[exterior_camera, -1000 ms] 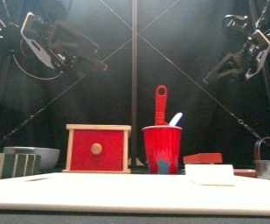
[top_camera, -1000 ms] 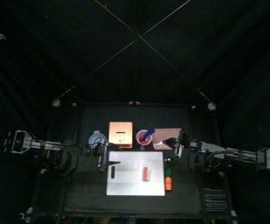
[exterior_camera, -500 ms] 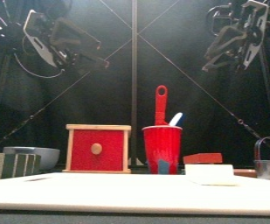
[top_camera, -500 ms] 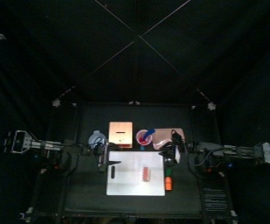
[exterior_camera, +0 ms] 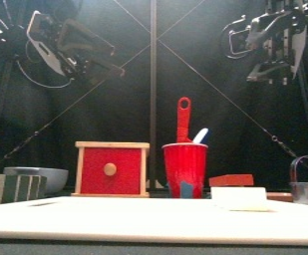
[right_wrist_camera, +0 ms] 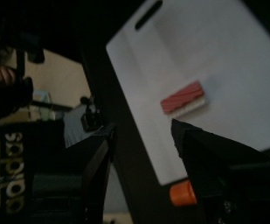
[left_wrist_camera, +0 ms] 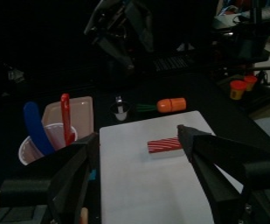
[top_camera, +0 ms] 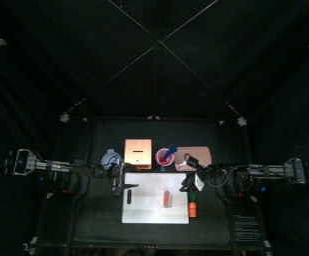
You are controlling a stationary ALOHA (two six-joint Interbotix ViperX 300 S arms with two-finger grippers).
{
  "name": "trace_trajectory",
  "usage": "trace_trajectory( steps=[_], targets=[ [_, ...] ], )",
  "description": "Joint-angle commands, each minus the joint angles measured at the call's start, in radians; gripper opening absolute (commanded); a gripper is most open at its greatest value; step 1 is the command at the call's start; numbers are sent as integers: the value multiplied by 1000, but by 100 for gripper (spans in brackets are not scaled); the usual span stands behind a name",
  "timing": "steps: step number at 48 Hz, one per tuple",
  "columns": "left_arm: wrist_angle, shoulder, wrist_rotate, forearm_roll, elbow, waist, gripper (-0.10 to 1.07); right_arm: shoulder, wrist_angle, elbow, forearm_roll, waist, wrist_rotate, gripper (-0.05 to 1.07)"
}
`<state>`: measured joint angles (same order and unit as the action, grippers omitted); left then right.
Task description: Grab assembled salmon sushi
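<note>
On the white rectangular cutting board (top_camera: 158, 197) in the middle of the small black table lies the small oblong salmon-pink sushi piece (top_camera: 164, 198), flat on the board's bare surface and touched by neither arm; it shows again in the left wrist view (left_wrist_camera: 164, 144) as a striped pink block and in the right wrist view (right_wrist_camera: 183, 98) as a pink slab on a pale base. A brighter orange stick-like piece (top_camera: 193, 209) lies just off the board's right edge, apart from the sushi. The right gripper (top_camera: 193, 184) hangs over the board's far right corner, near the sushi but not over it, and its two black jaws stand apart with nothing between them (the right wrist view shows the white board in the gap). The left gripper (top_camera: 113, 182) is just off the board's left edge, jaws likewise spread wide and empty, the board and the sushi visible between them in the left wrist view. A dark handle slot is cut through the board's left side. Behind the board, seen from the front, stand a red wooden box with a pale oval in its face (exterior_camera: 113, 168) and a red plastic cup (exterior_camera: 185, 170) holding a red-handled utensil, the cup just right of the box. From the front both arms hang high above the table.
</note>
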<state>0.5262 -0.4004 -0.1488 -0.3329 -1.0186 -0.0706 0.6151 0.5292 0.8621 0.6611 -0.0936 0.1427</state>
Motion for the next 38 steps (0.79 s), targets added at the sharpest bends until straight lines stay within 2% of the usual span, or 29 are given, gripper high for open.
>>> trace_trajectory(
  steps=[1,7,12,18,24,32,38],
  targets=[
    [3,-5,0,-2,23,-3,103,-46,109,-44,38,5,38,86],
    [3,-5,0,-2,25,-2,103,-104,250,-69,6,12,206,86],
    [2,-6,2,-2,25,-3,103,-117,321,-95,-141,37,396,86],
    [3,-6,2,-2,21,-3,103,-98,279,-132,-364,110,637,86],
    [3,-6,2,-2,20,-5,103,-92,219,-120,-549,198,902,86],
    [2,-6,2,-3,18,-6,103,-109,150,-78,-713,279,1212,86],
    [2,-6,0,0,15,-8,103,-163,114,-92,-834,313,1428,86]
  ],
)
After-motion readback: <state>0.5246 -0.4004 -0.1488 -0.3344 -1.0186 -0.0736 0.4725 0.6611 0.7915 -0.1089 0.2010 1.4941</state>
